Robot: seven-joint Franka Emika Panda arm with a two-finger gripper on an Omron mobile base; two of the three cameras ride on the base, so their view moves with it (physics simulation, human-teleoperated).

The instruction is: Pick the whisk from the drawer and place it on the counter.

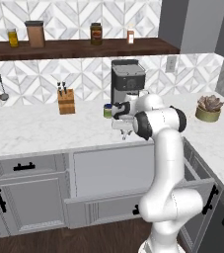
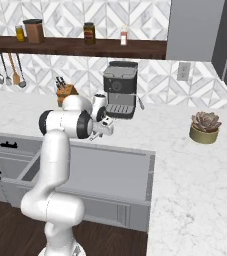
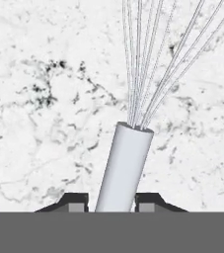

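My gripper (image 3: 111, 202) is shut on the whisk (image 3: 124, 163). Its silvery handle rises between the two dark fingertips, and its wire loops fan out toward the top of the hand view. Behind it lies the white marble counter (image 3: 44, 123). From the base, the gripper (image 1: 123, 127) hangs low over the counter (image 1: 34, 128), just in front of the coffee machine, with a slim bit of the whisk (image 1: 124, 136) poking below it. The wide grey drawer (image 1: 103, 210) stands pulled open under the counter edge, its pale inside (image 2: 110, 172) bare from the right.
A black coffee machine (image 1: 128, 81) stands right behind the gripper, with a small green jar (image 1: 107, 110) beside it. A knife block (image 1: 66, 101) sits to the left and a potted succulent (image 1: 208, 107) to the right. The cabinet at the corner is shut. The shelf (image 1: 79, 48) carries jars.
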